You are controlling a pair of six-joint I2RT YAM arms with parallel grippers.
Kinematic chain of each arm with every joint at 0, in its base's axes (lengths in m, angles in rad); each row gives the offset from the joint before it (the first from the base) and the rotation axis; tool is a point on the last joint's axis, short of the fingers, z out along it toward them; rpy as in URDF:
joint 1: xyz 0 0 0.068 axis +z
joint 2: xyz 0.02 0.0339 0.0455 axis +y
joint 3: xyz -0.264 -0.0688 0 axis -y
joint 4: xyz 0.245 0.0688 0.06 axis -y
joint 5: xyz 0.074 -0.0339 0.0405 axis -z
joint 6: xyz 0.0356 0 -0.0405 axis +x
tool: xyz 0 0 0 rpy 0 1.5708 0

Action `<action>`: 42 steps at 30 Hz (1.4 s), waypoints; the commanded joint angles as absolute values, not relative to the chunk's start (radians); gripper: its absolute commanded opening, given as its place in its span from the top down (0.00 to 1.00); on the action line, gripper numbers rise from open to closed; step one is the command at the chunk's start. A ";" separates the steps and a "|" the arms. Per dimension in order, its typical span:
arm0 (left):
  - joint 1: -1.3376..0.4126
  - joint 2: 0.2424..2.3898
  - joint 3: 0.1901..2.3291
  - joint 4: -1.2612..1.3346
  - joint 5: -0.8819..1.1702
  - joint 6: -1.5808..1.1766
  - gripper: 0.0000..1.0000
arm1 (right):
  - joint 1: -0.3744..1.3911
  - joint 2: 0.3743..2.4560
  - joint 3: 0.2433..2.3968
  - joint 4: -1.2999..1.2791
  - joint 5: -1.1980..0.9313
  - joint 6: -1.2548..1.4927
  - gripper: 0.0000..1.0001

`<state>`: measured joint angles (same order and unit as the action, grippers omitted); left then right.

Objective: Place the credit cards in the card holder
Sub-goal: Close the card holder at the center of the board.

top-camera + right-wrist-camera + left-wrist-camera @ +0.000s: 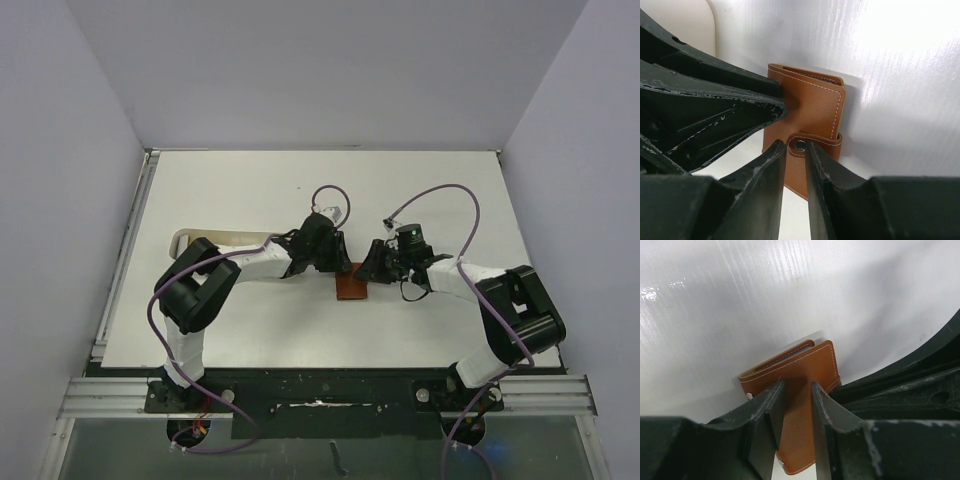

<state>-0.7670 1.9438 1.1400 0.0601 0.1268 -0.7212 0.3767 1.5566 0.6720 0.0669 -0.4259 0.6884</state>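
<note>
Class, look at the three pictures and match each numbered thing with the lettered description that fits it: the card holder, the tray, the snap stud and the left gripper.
Things
1 card holder
2 tray
3 snap stud
4 left gripper

Descriptions
a silvery, round, on the tab
b black, with brown leather showing between its two fingers
c off-white, partly hidden by the left arm
d reddish-brown, lying flat

Pairs: 1-d, 2-c, 3-a, 4-b
</note>
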 commanded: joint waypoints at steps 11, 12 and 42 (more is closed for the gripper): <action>-0.779 2.006 1.133 -0.032 0.084 -0.698 0.73 | 0.422 1.573 0.730 0.009 -0.344 0.667 0.89; -0.779 2.007 1.134 -0.031 0.085 -0.698 0.73 | 0.426 1.574 0.733 0.001 -0.332 0.667 0.90; -0.782 2.020 1.119 -0.016 0.095 -0.714 0.73 | 0.649 1.593 0.773 -0.251 0.134 0.615 0.98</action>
